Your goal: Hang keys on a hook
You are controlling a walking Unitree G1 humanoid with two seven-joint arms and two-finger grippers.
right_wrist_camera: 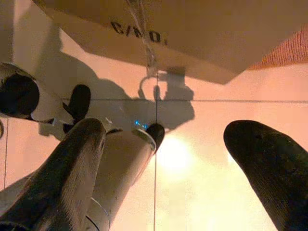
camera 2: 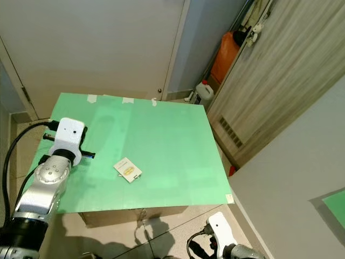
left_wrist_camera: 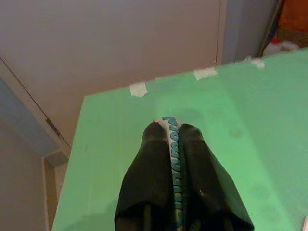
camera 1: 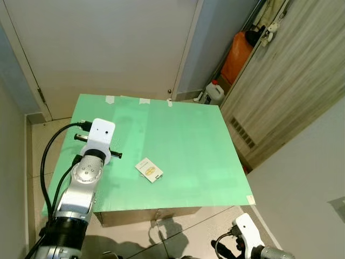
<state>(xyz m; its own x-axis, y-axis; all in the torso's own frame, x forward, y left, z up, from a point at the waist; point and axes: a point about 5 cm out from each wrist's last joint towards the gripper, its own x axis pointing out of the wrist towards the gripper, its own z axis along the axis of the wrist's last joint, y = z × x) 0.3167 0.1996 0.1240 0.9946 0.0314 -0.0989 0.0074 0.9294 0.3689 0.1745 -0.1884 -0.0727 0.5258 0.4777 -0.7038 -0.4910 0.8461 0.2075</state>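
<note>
The right gripper [right_wrist_camera: 163,159] hangs low beside the robot, about level with the table top, its jaws released with a wide gap between the two black fingers [right_wrist_camera: 269,163]. Just beyond it in the right wrist view stands the cardboard box [right_wrist_camera: 159,24] under the green surface [camera 1: 183,140].

On the left, the left gripper [left_wrist_camera: 174,144] is raised over the near left part of the surface, and its jaws are clenched on a narrow white strap with teal lettering [left_wrist_camera: 172,144] (whether keys hang from it cannot be told, as nothing of them can be made out). The silver left arm [camera 1: 81,189] with its black cable [camera 1: 51,156] rises from the near edge.

A small white card with a yellow mark [camera 1: 149,169] lies flat on the surface, just beside the left arm and toward the near edge. Farther on, three bits of white tape [camera 1: 144,101] sit along the far edge.

Beyond the surface stands a pale door [camera 1: 108,43]. To the right, in a narrow gap beside a wood-grain cabinet [camera 1: 291,81], are a white jug [camera 1: 214,93] and an orange bag [camera 1: 237,54].
</note>
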